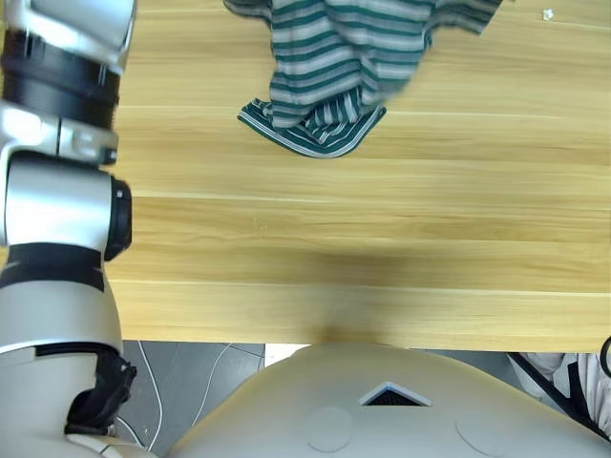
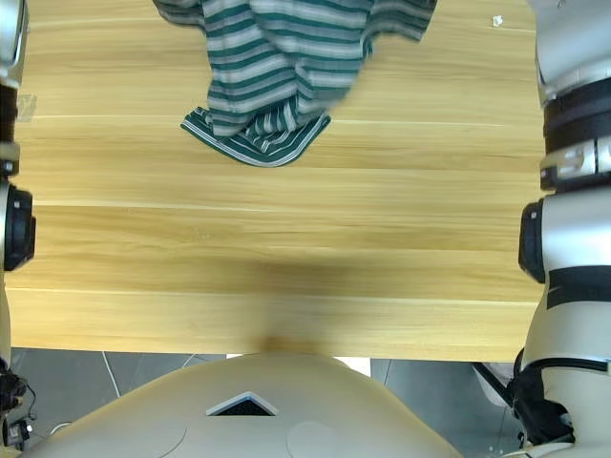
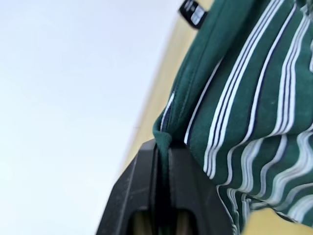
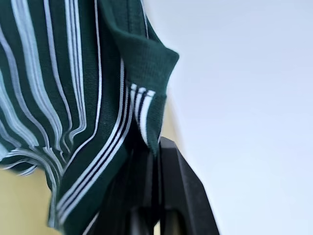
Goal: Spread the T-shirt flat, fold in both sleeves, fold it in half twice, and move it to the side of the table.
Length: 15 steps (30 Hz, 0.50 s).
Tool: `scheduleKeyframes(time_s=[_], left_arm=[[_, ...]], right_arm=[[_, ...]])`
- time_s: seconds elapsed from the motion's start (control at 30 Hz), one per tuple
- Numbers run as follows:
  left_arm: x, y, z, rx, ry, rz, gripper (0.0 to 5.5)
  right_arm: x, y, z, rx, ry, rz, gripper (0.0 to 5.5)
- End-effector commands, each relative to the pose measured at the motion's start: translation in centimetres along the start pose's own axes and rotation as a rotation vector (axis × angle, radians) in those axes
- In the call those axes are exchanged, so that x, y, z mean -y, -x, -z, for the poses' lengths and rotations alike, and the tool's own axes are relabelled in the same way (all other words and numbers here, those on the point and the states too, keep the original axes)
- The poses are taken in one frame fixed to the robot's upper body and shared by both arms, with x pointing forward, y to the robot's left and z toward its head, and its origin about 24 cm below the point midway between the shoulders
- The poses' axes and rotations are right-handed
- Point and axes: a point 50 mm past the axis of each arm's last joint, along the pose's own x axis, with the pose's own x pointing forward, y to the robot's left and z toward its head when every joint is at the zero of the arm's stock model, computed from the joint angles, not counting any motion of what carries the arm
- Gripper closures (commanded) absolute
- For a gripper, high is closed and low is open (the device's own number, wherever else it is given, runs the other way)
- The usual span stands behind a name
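T-shirt (image 1: 325, 86): a green shirt with white and dark stripes is seen hanging in loose folds over the far part of the counter. Its upper part is cut off by the top edge of the head views, and its lowest fold is laid on the wood.
Counter (image 1: 382, 239): pale wooden planks are shown, with the near half left bare.
Left claw (image 3: 163, 149): it is clamped on a plain green edge band of the T-shirt, with the cloth pinched between two black fingers.
Right claw (image 4: 155, 152): it is closed on a striped edge of the T-shirt, with a folded corner of cloth standing above the fingers.
Tag (image 3: 192, 11): a small black tag is seen on the green edge band.
Scrap (image 1: 549, 14): a small white bit is seen at the far right of the counter, apart from the T-shirt.
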Motion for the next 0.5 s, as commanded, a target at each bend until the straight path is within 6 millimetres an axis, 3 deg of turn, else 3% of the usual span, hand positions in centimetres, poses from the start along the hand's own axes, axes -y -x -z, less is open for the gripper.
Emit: scheduleKeyframes(time_s=[0.03,0.4,0.47,0.5], left_arm=[[-9.4,0.6,-4.2,-0.061,-0.189,-0.427,5.43],[-4.8,-1.3,-0.1,-0.131,-0.244,-0.194,5.43],[-2.8,-1.6,1.4,-0.152,-0.265,-0.075,5.43],[-0.9,-1.9,2.6,-0.152,-0.284,0.022,5.43]], right_arm=[[8.9,0.8,-1.3,-0.100,0.323,0.429,5.46],[5.9,-0.5,-0.6,-0.076,0.342,0.328,5.46],[4.0,-1.0,-0.1,-0.059,0.357,0.252,5.46],[2.2,-1.2,0.3,-0.045,0.354,0.188,5.46]])
